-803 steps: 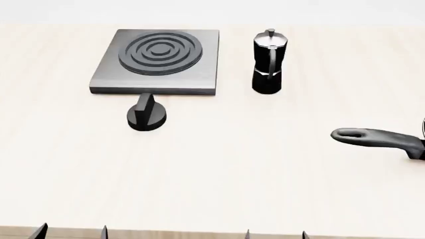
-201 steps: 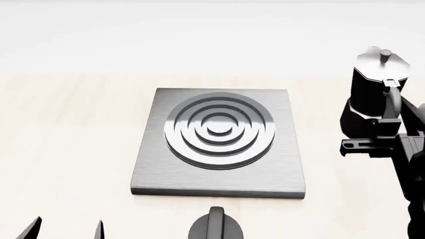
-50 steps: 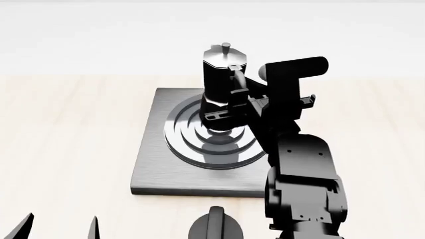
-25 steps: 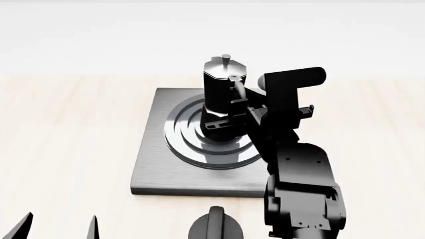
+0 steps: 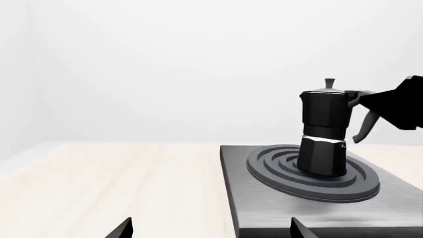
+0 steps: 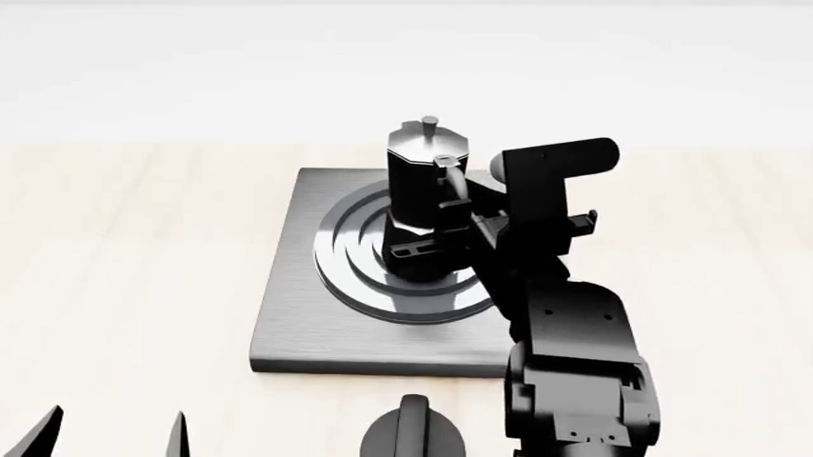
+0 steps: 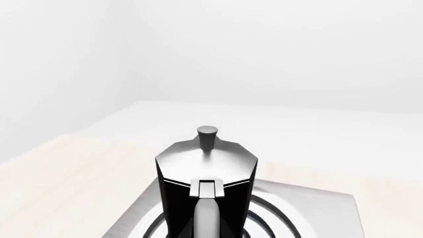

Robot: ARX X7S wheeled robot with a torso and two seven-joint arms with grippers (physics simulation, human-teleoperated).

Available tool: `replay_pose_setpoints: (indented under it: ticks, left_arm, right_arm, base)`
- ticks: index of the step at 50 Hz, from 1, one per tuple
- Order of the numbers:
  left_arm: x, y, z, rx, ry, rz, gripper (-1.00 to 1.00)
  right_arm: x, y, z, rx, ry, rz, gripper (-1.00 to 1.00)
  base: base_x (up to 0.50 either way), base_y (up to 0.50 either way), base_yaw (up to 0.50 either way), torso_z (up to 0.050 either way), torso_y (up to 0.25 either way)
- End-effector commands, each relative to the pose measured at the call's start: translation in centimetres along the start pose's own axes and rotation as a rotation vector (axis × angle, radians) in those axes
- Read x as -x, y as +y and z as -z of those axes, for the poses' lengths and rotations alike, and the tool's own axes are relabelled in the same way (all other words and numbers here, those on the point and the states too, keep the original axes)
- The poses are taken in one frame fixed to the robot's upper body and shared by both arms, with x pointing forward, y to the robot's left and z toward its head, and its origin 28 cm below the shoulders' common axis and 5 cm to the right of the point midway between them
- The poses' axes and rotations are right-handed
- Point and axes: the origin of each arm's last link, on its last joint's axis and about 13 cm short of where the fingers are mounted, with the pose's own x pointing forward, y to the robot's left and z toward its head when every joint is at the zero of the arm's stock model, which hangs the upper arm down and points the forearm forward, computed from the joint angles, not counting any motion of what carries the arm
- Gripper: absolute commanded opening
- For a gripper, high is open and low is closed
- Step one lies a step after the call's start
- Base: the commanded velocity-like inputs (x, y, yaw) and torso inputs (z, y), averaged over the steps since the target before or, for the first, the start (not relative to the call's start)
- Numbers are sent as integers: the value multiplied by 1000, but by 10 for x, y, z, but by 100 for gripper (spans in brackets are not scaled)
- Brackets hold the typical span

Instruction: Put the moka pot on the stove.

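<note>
The moka pot (image 6: 426,205) stands upright on the stove's (image 6: 286,314) rings, its handle pinched by the right hand (image 6: 454,221); the left hand (image 6: 109,436) is spread.

Head view: high, looking down. Left wrist: low, side-on. Right wrist: close behind handle. All share moka pot (image 6: 427,205) on stove (image 6: 289,314).

moka pot (image 6: 426,205) upright on stove (image 6: 292,314) rings, knob (image 6: 413,436) before stove

surface (image 6: 128,286): pale wood grain | black round knob (image 6: 413,433): near edge, upright ridge | backdrop: plain white
</note>
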Motion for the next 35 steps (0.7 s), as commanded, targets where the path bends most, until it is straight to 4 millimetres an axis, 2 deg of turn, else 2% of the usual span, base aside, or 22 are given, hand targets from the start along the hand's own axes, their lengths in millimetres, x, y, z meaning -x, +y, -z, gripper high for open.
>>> replay_pose_setpoints:
  ticks: [1, 10, 11, 35]
  left_arm:
    - [0, 0, 1, -1, 0, 2, 100]
    - [1, 0, 0, -1, -1, 2, 100]
    - [1, 0, 0, -1, -1, 2, 100]
    - [1, -1, -1, -1, -3, 4, 100]
  right_arm:
    - [-1, 0, -4, -26, -22, -6, -100]
    - [-1, 0, -3, -27, -20, -1, -100]
    - [-1, 0, -3, -26, -19, -1, 100]
    - [1, -2, 0, -19, -16, -11, 100]
  base:
    - [0, 0, 0, 0, 0]
    - [0, 0, 0, 0, 0]
    - [0, 0, 0, 0, 0]
    - [0, 0, 0, 0, 0]
